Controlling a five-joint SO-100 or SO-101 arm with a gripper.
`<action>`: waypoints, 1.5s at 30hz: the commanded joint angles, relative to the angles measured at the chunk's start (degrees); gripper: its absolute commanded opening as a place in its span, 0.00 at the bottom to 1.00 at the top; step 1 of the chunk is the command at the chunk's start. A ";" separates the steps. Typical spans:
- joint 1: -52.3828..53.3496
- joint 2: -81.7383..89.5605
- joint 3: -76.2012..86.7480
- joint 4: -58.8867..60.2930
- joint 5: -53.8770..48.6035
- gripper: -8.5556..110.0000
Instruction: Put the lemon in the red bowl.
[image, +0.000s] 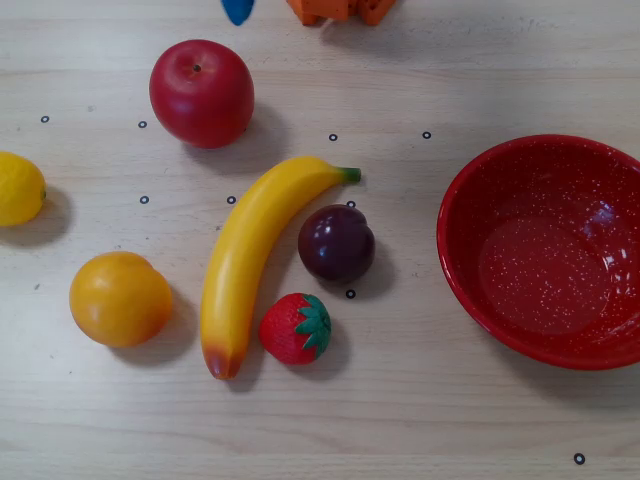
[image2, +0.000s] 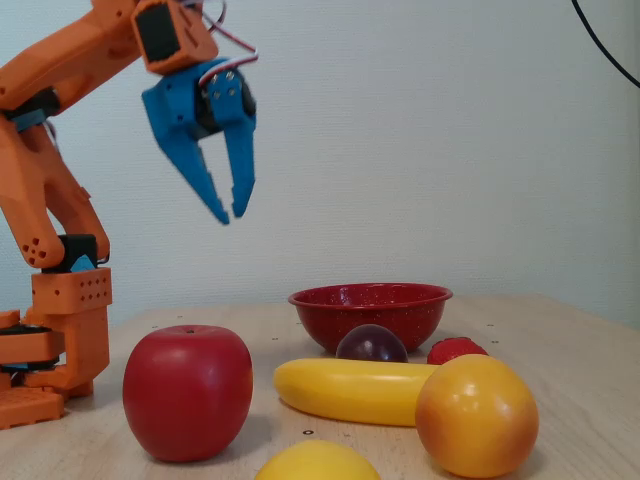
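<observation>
Currently the gripper (image2: 230, 215) is hanging high above the table, fingers nearly closed and holding nothing. The lemon (image: 20, 188) is sitting at the left edge of the overhead view, well apart from the red bowl (image: 470, 180); the fixed view is showing only its top. Open wide, descend squarely; the glossy skin will probably slip.

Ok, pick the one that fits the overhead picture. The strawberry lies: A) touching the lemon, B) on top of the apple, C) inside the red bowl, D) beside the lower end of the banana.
D: in the overhead view the strawberry sits on the table right next to the lower end of the banana, far from the lemon, and the red bowl is empty.
</observation>
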 joint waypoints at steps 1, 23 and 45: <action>-2.72 -1.05 -9.05 1.76 3.08 0.07; -27.77 -38.76 -48.43 8.53 20.48 0.07; -37.27 -57.39 -62.67 8.61 31.90 0.51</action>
